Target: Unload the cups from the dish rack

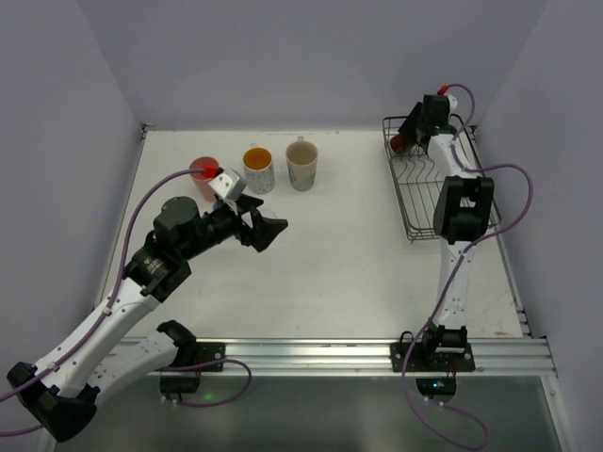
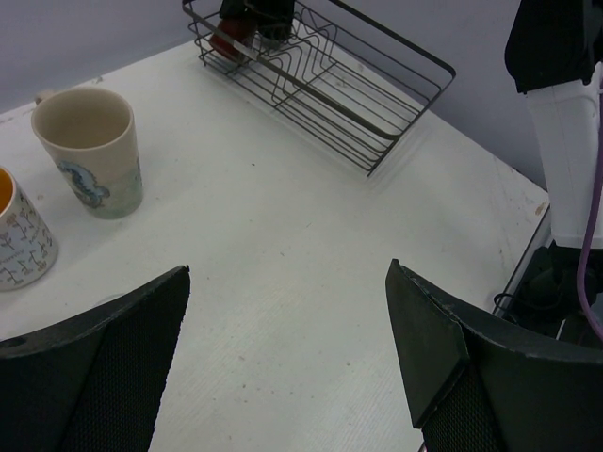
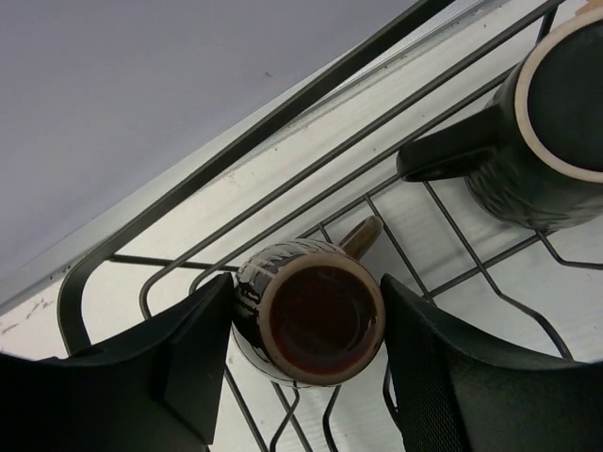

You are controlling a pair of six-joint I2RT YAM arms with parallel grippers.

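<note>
The left end effector [image 1: 265,229] hangs over the white counter [image 1: 339,273] with its fingers wide apart and nothing in them. Behind it three cups stand in a row: a salmon-red tumbler [image 1: 202,169], a white dotted mug [image 1: 258,169] that is orange inside, and a cream mug [image 1: 301,165]. The black wire dish rack [image 1: 415,202] sits on the right side. At its far end, the right end effector [image 3: 306,325] has one finger on each side of a dark brown mug [image 3: 316,325]. It is squeezing the mug. Another dark mug [image 3: 551,113] is just beside it in the rack.
</note>
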